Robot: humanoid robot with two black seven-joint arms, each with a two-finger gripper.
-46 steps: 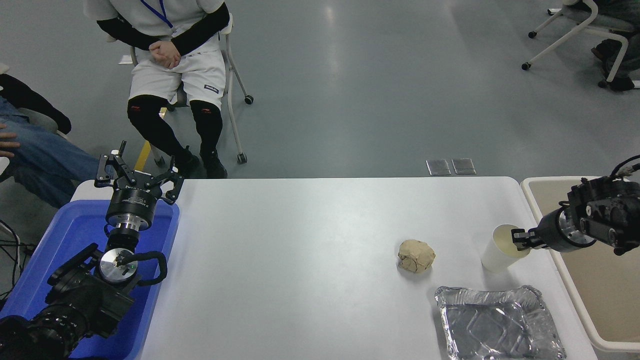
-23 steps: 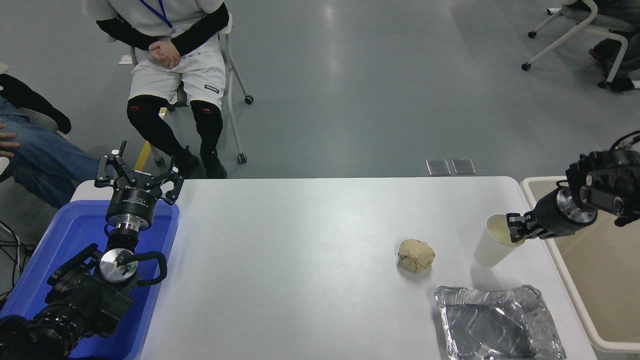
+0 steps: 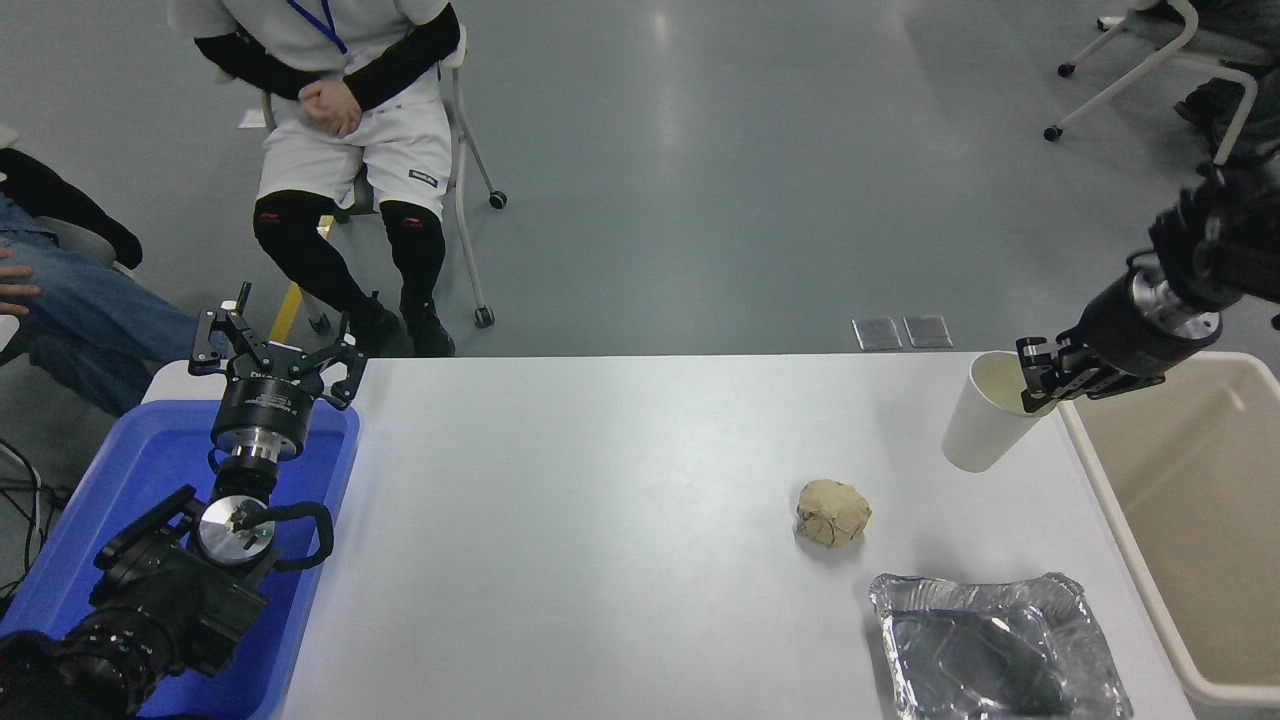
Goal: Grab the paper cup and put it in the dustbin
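Your right gripper (image 3: 1040, 382) pinches the paper cup (image 3: 985, 425) by its rim, one finger inside the mouth and one outside. The cup hangs tilted above the table's (image 3: 620, 520) far right corner, just beside the dustbin (image 3: 1105, 490). Your left gripper (image 3: 275, 350), fingers spread, sits parked over the blue bin (image 3: 150, 470) at the left edge.
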